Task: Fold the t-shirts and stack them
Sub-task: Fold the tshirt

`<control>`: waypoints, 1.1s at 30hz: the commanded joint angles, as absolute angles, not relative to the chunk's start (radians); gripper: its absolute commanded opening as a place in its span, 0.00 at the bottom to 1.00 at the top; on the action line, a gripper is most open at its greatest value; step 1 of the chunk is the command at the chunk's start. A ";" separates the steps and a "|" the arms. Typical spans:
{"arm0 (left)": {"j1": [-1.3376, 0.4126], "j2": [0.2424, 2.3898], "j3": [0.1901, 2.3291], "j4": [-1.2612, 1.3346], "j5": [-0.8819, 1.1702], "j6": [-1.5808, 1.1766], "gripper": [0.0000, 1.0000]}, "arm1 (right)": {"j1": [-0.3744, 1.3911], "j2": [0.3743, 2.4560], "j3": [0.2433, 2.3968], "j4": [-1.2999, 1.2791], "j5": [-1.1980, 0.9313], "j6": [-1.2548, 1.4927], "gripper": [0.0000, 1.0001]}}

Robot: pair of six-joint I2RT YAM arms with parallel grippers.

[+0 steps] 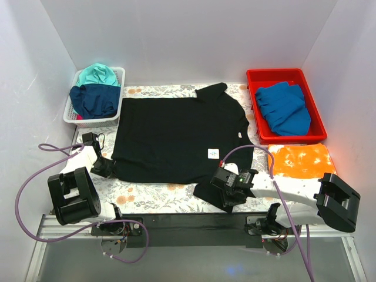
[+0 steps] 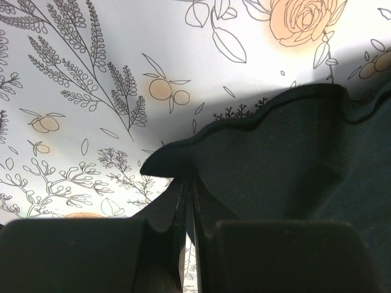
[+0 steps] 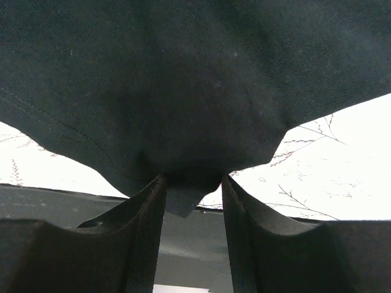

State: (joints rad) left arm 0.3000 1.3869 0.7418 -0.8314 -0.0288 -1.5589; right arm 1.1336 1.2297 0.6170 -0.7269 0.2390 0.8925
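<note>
The large black t-shirt (image 1: 176, 135) lies spread flat on the printed table cloth, its white square label (image 1: 213, 153) near the lower right. My left gripper (image 1: 107, 168) is at the shirt's lower left corner; in the left wrist view the gripper (image 2: 189, 183) is shut on the shirt's edge (image 2: 293, 159). My right gripper (image 1: 230, 189) is at the lower right, where the cloth is bunched. In the right wrist view the gripper (image 3: 192, 180) is closing on the black cloth (image 3: 183, 73), jaws still apart.
A white basket (image 1: 120, 76) at back left holds a teal shirt (image 1: 97, 73) and a navy shirt (image 1: 94, 100). A red bin (image 1: 282, 73) at back right holds a blue shirt (image 1: 285, 108). A folded orange shirt (image 1: 302, 160) lies before it. The table's black front edge (image 1: 188, 220) is just in front of my grippers.
</note>
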 commanded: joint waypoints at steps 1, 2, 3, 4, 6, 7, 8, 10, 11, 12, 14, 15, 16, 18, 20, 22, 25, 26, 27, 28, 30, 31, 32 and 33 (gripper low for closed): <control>0.308 1.393 0.755 -0.819 -0.028 -1.554 0.00 | 1.138 1.229 0.594 -0.739 0.219 0.931 0.47; 0.308 1.393 0.755 -0.818 -0.026 -1.554 0.00 | 1.138 1.233 0.582 -0.738 0.210 0.933 0.47; 0.308 1.394 0.756 -0.819 -0.028 -1.554 0.00 | 1.138 1.233 0.574 -0.738 0.203 0.939 0.47; 0.308 1.394 0.756 -0.819 -0.028 -1.552 0.00 | 1.140 1.232 0.565 -0.735 0.183 0.946 0.46; 0.307 1.391 0.756 -0.821 -0.029 -1.552 0.00 | 1.138 1.217 0.539 -0.726 0.170 0.957 0.46; 0.307 1.391 0.761 -0.822 -0.031 -1.549 0.00 | 1.138 1.210 0.529 -0.718 0.158 0.959 0.46; 0.307 1.391 0.761 -0.821 -0.031 -1.549 0.00 | 1.138 1.200 0.520 -0.715 0.156 0.968 0.45; 0.307 1.390 0.762 -0.822 -0.029 -1.549 0.00 | 1.138 1.195 0.509 -0.709 0.146 0.969 0.43; 0.308 1.390 0.762 -0.822 -0.029 -1.552 0.00 | 1.138 1.203 0.508 -0.709 0.141 0.968 0.43; 0.307 1.388 0.762 -0.824 -0.031 -1.552 0.00 | 1.140 1.207 0.508 -0.710 0.137 0.968 0.42; 0.307 1.385 0.761 -0.825 -0.032 -1.549 0.00 | 1.140 1.221 0.512 -0.712 0.132 0.963 0.34; 0.307 1.382 0.762 -0.827 -0.034 -1.551 0.00 | 1.138 1.223 0.514 -0.713 0.132 0.960 0.23; 0.307 1.381 0.762 -0.828 -0.035 -1.549 0.00 | 1.138 1.226 0.517 -0.713 0.133 0.960 0.14; 0.308 1.370 0.770 -0.838 -0.037 -1.549 0.00 | 1.138 1.223 0.525 -0.724 0.141 0.963 0.01; 0.307 1.361 0.784 -0.851 -0.041 -1.548 0.00 | 1.138 1.220 0.537 -0.750 0.150 0.966 0.01; 0.307 1.341 0.805 -0.864 -0.049 -1.546 0.00 | 1.138 1.218 0.567 -0.784 0.175 0.976 0.01; 0.307 1.300 0.836 -0.899 -0.055 -1.545 0.00 | 1.140 1.190 0.615 -0.879 0.236 0.997 0.01; 0.307 1.289 0.842 -0.917 -0.057 -1.545 0.00 | 1.138 1.168 0.649 -0.908 0.254 1.002 0.01; 0.308 1.273 0.850 -0.928 -0.060 -1.546 0.00 | 1.140 1.155 0.664 -0.951 0.271 1.009 0.01; 0.307 1.260 0.862 -0.940 -0.063 -1.548 0.00 | 1.138 1.141 0.675 -0.971 0.297 1.015 0.01; 0.308 1.223 0.877 -0.977 -0.081 -1.551 0.00 | 1.138 1.105 0.707 -1.005 0.317 1.032 0.01; 0.307 1.213 0.893 -0.991 -0.089 -1.554 0.00 | 1.140 1.092 0.718 -1.038 0.340 1.037 0.01; 0.307 1.203 0.899 -1.017 -0.103 -1.557 0.00 | 1.138 1.075 0.725 -1.054 0.354 1.046 0.01; 0.307 1.198 0.903 -1.025 -0.112 -1.560 0.00 | 1.138 1.069 0.744 -1.072 0.366 1.051 0.01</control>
